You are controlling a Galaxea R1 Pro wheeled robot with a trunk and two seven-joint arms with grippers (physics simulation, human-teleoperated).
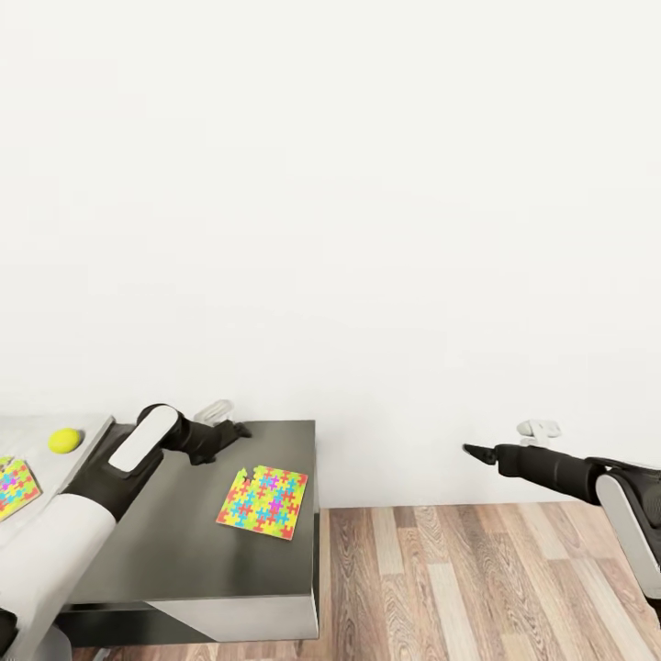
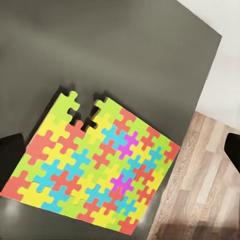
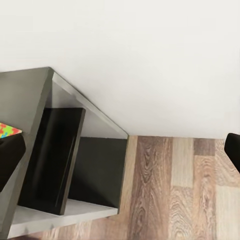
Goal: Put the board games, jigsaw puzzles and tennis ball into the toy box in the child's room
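One jigsaw puzzle (image 1: 263,501) lies flat on the dark cabinet (image 1: 211,569). Left gripper (image 1: 233,428) hovers above its far edge, fingers spread. Right gripper (image 1: 470,450) hangs over the floor (image 1: 477,588), fingers apart, empty. Tennis ball (image 1: 65,441) rests on the table (image 1: 87,436), far left.

We are viewing one jigsaw puzzle (image 1: 263,501) lying flat on the cabinet (image 1: 184,560), near its right edge. To the cabinet's left, the table (image 1: 41,459) is adjoining it, carrying the tennis ball (image 1: 65,441) and, nearer us, a second puzzle (image 1: 16,487). The floor (image 1: 477,588) is lying right of the cabinet.
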